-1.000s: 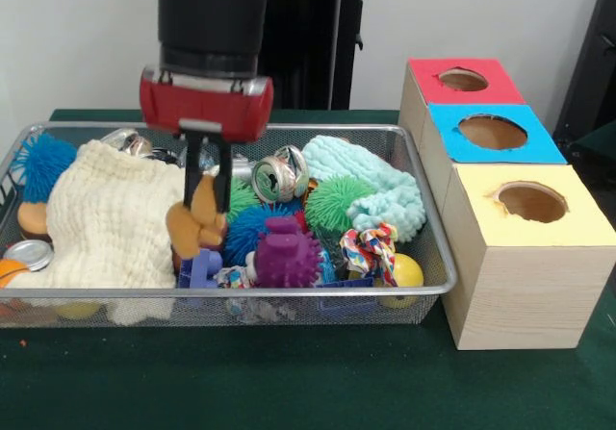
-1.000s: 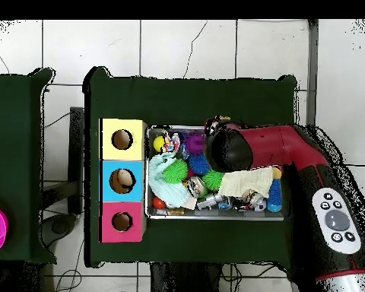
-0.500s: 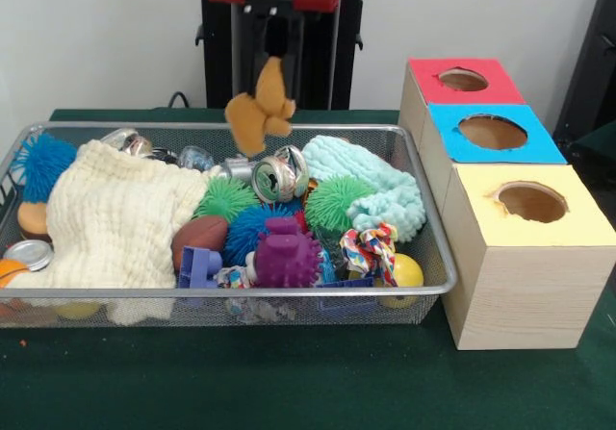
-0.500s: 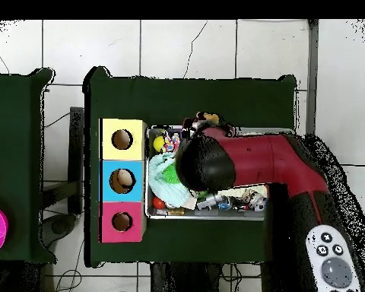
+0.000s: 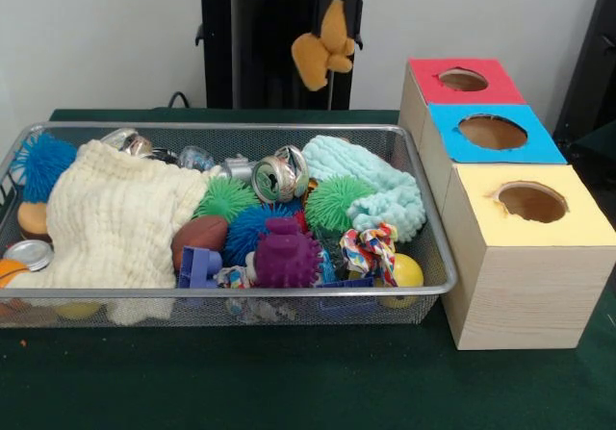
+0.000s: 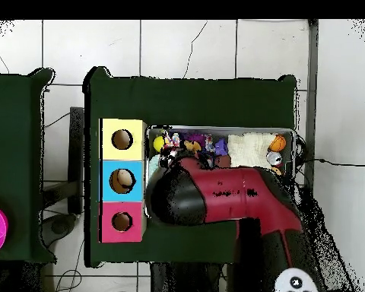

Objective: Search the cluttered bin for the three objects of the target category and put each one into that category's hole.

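Tan plush toy (image 5: 325,47) hangs pinched in your end effector (image 5: 337,5), high above the far rim of the wire-mesh basket (image 5: 435,247). The basket sits on the green surface (image 5: 289,382), just beside the row of three boxes: red (image 5: 462,76), blue (image 5: 493,130), yellow (image 5: 531,203). Overhead, the arm (image 6: 216,199) covers much of the basket.

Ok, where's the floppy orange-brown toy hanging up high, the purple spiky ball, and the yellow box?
orange-brown toy (image 5: 325,49), front view, on its soft body hanging below the gripper.
purple spiky ball (image 5: 287,255), front view, on its middle.
yellow box (image 5: 568,220), front view, on its yellow top beside the hole.
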Robot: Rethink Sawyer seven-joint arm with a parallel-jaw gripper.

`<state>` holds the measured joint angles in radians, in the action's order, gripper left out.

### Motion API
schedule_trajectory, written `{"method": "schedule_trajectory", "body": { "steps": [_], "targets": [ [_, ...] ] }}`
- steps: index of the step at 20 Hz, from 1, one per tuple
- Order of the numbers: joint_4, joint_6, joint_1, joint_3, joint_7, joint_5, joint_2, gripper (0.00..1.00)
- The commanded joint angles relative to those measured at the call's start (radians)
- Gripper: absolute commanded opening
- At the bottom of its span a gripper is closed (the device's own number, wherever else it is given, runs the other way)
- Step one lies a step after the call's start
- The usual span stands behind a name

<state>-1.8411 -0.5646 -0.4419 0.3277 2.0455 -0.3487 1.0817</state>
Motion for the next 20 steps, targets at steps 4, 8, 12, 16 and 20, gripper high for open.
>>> {"method": "schedule_trajectory", "body": {
  "steps": [4,8,12,16,20],
  "targets": [
    [-0.281,0.062,0.137,-0.199,0.361,0.101,0.075,0.0],
    [-0.316,0.104,0.251,-0.302,0.439,0.115,0.07,0.0],
    [-0.349,0.165,0.352,-0.383,0.5,0.155,0.039,0.0],
    [-0.388,0.229,0.4,-0.408,0.531,0.222,-0.004,0.0],
    [-0.456,0.309,0.415,-0.388,0.55,0.3,-0.029,0.0]
  ]
}}
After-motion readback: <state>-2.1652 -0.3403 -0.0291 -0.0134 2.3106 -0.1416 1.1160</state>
